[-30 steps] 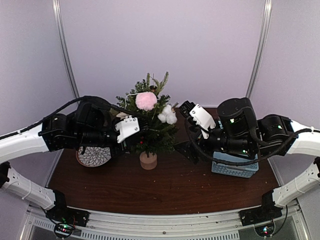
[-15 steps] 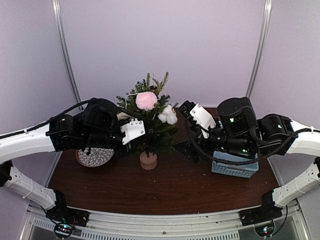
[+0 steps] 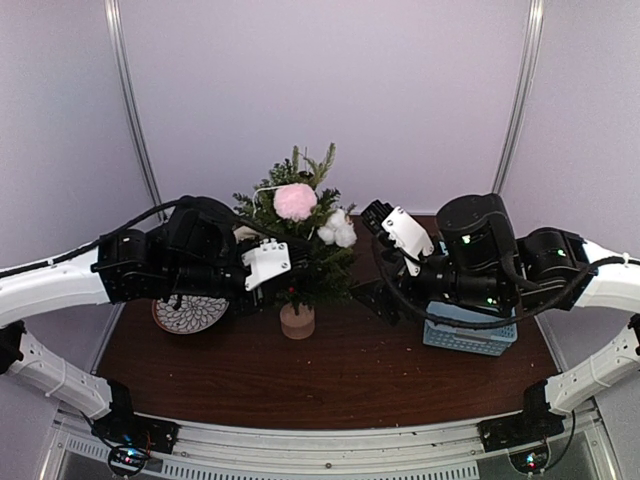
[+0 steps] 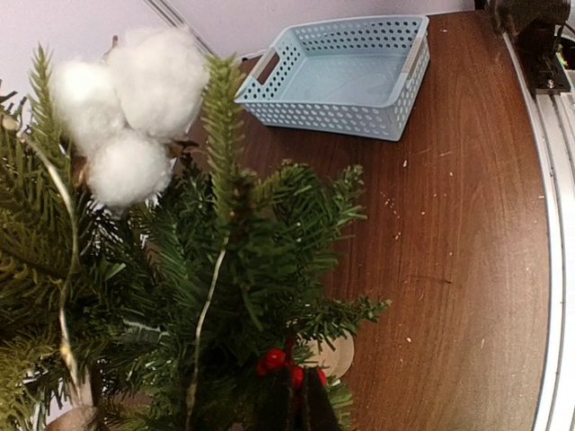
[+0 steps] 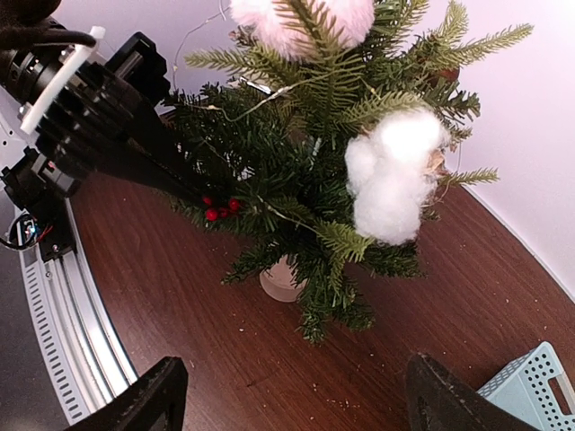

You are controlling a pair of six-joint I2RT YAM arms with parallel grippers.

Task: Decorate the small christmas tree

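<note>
- Two grippers of mine flank the small christmas tree (image 5: 296,171), which stands between them near the middle of the brown table (image 4: 467,251).
- Nearest to me, my right gripper (image 5: 295,368) is spread wide and holds nothing. It hangs above the table, and the tree lies straight ahead of it, apart from both fingers.
- My left gripper (image 4: 296,395) reaches in among the lower branches from the tree's left side. Its fingers are drawn narrow, pinched on the red berries (image 4: 274,359), which sit at their tips.
- Those berries are low in the tree, a little above the pale wooden stump (image 5: 283,280), deep among the needles.
- The tree stands upright with its long axis vertical. The stump rests flat on the table and the tip points straight up.
- Higher up, white cotton balls (image 5: 391,184) hang on the side facing my right gripper, well above its fingers.
- A pink pompom (image 3: 294,201) sits near the top, just under the crown twigs.
- Off to the right, under my right arm, a light blue basket (image 4: 323,117) sits on the table, well apart from the tree.
- On the left, under my left arm, is a patterned plate (image 3: 185,316), partly hidden.
</note>
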